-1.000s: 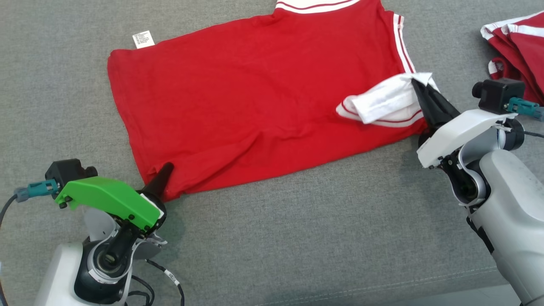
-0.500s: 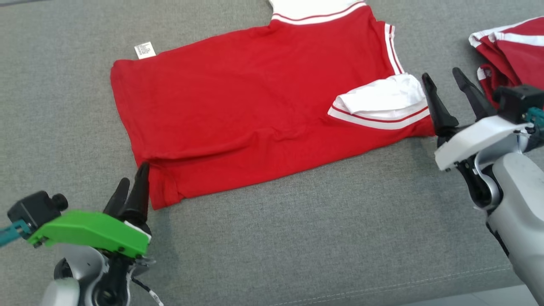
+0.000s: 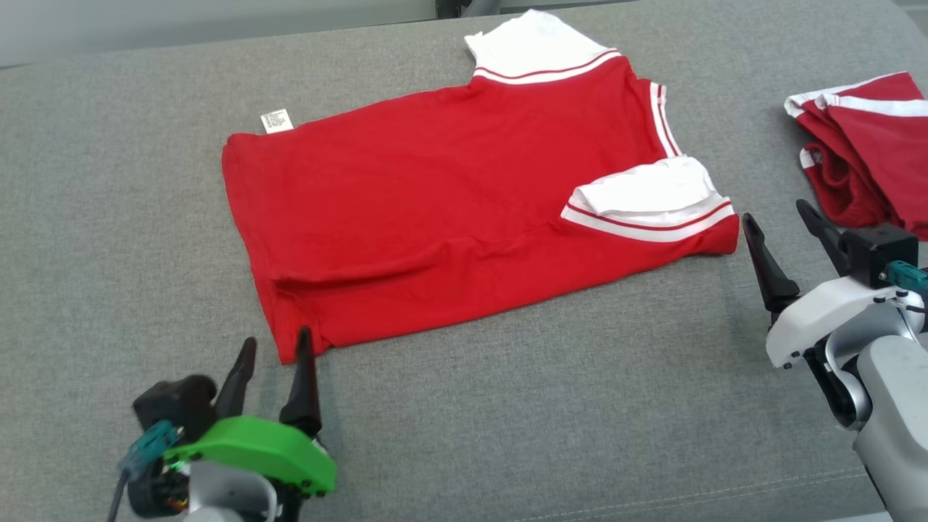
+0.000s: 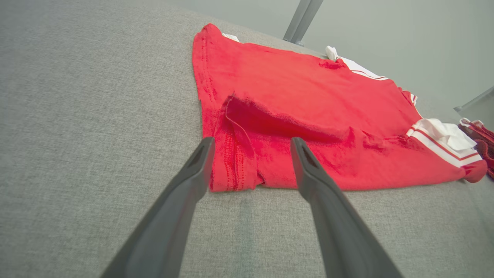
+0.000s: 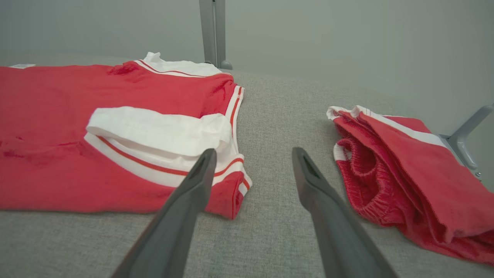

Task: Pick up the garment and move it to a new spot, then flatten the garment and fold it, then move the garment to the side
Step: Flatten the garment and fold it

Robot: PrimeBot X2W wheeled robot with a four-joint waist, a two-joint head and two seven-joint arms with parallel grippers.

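Nearest, at the lower left of the head view: left gripper (image 3: 277,336), green-cased, fingers spread wide with nothing between them. Tips framing the near-left hem corner of the garment (image 3: 435,196); touching or not, impossible to tell.

At the lower right: right gripper (image 3: 773,211), white-cased, fingers likewise parted and empty, tips just beside the garment's near-right corner and clear of the cloth.

Between and beyond the two grippers: red short-sleeved shirt, spread mostly flat on the grey fabric surface (image 3: 507,406), about mid-way across it, hem to the left, shoulders to the right. Near the hem corner, a raised fold and a few soft wrinkles. Double stitching along the hem, plain in the left wrist view.

Further right, on the near side: white sleeve (image 3: 645,192) with a thin red stripe, folded back onto the red body. White stripes along the right edge.

At the far edge: second white sleeve (image 3: 529,47), poking out past the red. At the far-left corner: small white label (image 3: 277,120), lying out on the grey.

Off to the right, apart from the shirt with bare grey between: second red garment (image 3: 870,145) with white stripes, loosely folded.

Farthest: metal post (image 5: 211,34) against a pale wall.
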